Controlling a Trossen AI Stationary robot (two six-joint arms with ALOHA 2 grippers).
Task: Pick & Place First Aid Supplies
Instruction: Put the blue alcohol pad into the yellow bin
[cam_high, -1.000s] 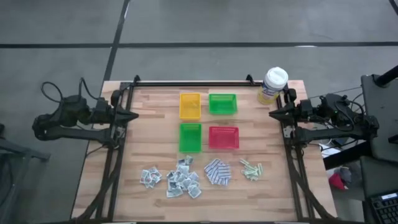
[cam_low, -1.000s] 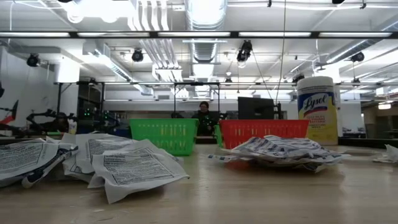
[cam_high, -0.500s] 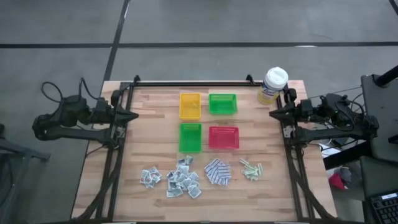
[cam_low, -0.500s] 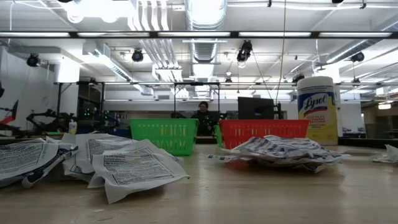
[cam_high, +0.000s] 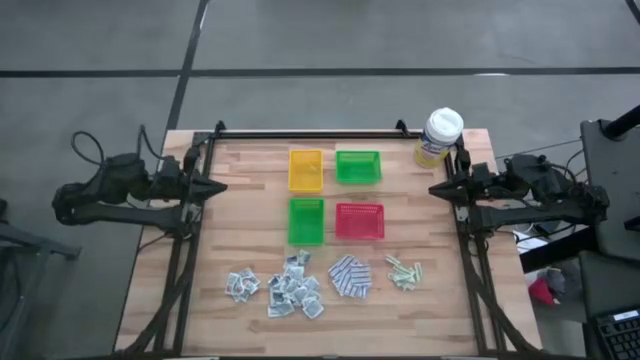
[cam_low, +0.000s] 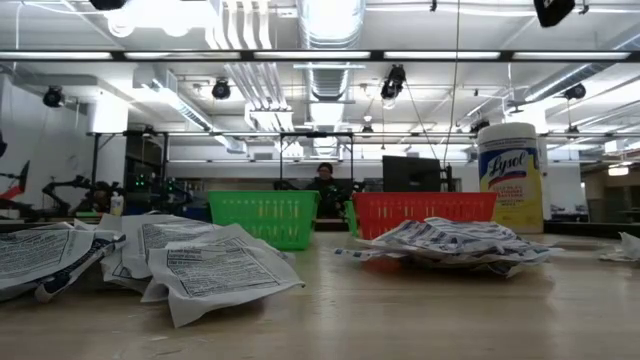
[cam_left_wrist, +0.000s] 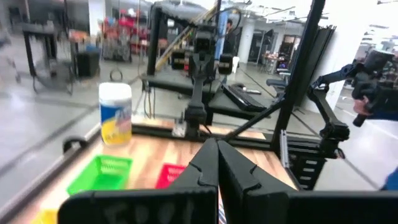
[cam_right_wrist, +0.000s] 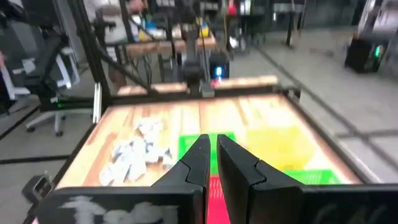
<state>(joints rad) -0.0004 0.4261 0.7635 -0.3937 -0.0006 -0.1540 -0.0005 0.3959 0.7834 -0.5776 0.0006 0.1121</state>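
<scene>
Since the earlier frames: both arms shifted slightly inward from the surface edges, tips now reaching a little farther over the wood; dark arm parts newly visible at the top corners of the low view. Supplies and trays unmoved.

Left end effector (cam_high: 220, 185) at the left edge of the surface (cam_high: 250, 220), level with the gap between the two tray rows, pointing right. Fingers (cam_left_wrist: 208, 163) pressed together to a point, clenched on nothing.

Right end effector (cam_high: 433, 188) at the right edge, just below the yellow canister (cam_high: 438, 136), pointing left. Fingers (cam_right_wrist: 202, 155) close together with only a thin slit between, clenched on nothing.

Four trays mid-surface in two rows: yellow tray (cam_high: 306, 169) and green tray (cam_high: 358, 166) at the back, second green tray (cam_high: 306, 220) and red tray (cam_high: 359, 220) in front. Contents, if any, not discernible.

First aid supplies along the front edge, well apart from both arms and outside every tray: small cluster of white-grey sachets (cam_high: 241, 285) at the left, larger heap of sachets (cam_high: 296, 288) just beside it, blue-and-white pads (cam_high: 349, 276) below the red tray, pale green strips (cam_high: 404, 271) at the right. Same sachets (cam_low: 190, 262) lying flat in the low view foreground, pads (cam_low: 455, 243) heaped before the red tray.

Person (cam_low: 325, 185) seated in the room beyond.
</scene>
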